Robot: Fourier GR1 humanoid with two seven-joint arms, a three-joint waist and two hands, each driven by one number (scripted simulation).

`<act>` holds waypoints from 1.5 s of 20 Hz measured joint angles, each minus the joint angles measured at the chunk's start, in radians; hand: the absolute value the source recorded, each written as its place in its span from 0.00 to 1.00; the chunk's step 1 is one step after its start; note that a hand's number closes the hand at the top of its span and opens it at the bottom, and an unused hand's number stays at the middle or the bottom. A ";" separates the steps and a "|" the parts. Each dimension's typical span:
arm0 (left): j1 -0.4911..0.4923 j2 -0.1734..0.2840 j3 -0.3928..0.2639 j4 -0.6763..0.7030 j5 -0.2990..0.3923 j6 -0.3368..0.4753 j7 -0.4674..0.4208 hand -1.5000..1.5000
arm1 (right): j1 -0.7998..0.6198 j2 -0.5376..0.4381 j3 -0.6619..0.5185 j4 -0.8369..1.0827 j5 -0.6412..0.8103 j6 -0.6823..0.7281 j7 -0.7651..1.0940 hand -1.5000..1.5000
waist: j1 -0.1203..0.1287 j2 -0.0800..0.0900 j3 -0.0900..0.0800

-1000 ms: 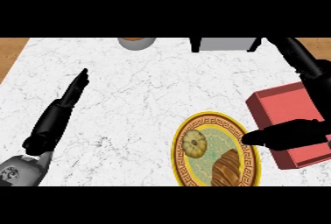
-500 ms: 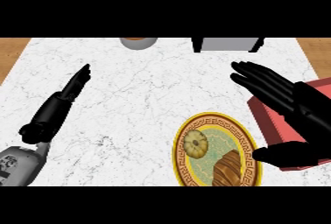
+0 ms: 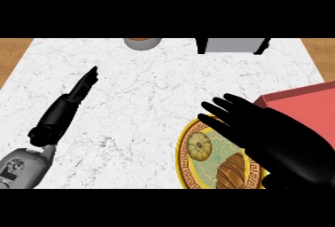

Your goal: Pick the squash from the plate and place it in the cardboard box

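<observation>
A pale yellow, ribbed squash point(image 3: 199, 146) lies on the left part of a round plate point(image 3: 182, 156) with a gold patterned rim, next to a brown croissant point(image 3: 231, 173). My right hand point(image 3: 274, 136) hovers open over the plate's right half, fingers straight and pointing up-left, just right of the squash and hiding part of the plate. The red-pink box point(image 3: 306, 103) shows at the right edge, partly behind that hand. My left hand point(image 3: 73, 96) rests open on the counter at the left, fingers straight and pointing up.
A grey cup point(image 3: 142, 43) and a grey appliance point(image 3: 232, 45) stand at the counter's far edge. White marble counter point(image 3: 144, 97) stretches between my hands. Wooden floor shows at both upper corners.
My right hand has swung from the right edge near the box down and left over the plate. The view has shifted, so the left arm and plate sit a little differently.
</observation>
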 measured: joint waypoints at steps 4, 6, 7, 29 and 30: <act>0.007 0.012 0.019 -0.004 0.004 -0.024 -0.001 0.50 | -0.063 0.086 0.123 -0.015 0.062 0.121 0.176 0.00 | 0.004 0.000 0.000; 0.008 0.004 0.025 0.012 -0.002 -0.032 -0.013 0.50 | -0.090 0.156 0.169 -0.017 0.075 0.182 0.273 0.00 | 0.001 0.000 0.000; -0.003 -0.004 0.026 0.016 -0.005 -0.031 -0.004 0.50 | -0.095 0.193 0.196 -0.019 0.084 0.207 0.323 0.00 | -0.001 0.000 0.000; 0.039 -0.067 0.113 -0.008 -0.082 -0.095 0.007 0.50 | -0.004 0.546 0.360 0.216 0.395 0.308 0.508 0.00 | -0.005 0.003 0.003; 0.039 -0.076 0.116 -0.006 -0.090 -0.100 0.006 0.50 | 0.003 0.557 0.357 0.222 0.412 0.314 0.500 0.00 | -0.006 0.003 0.003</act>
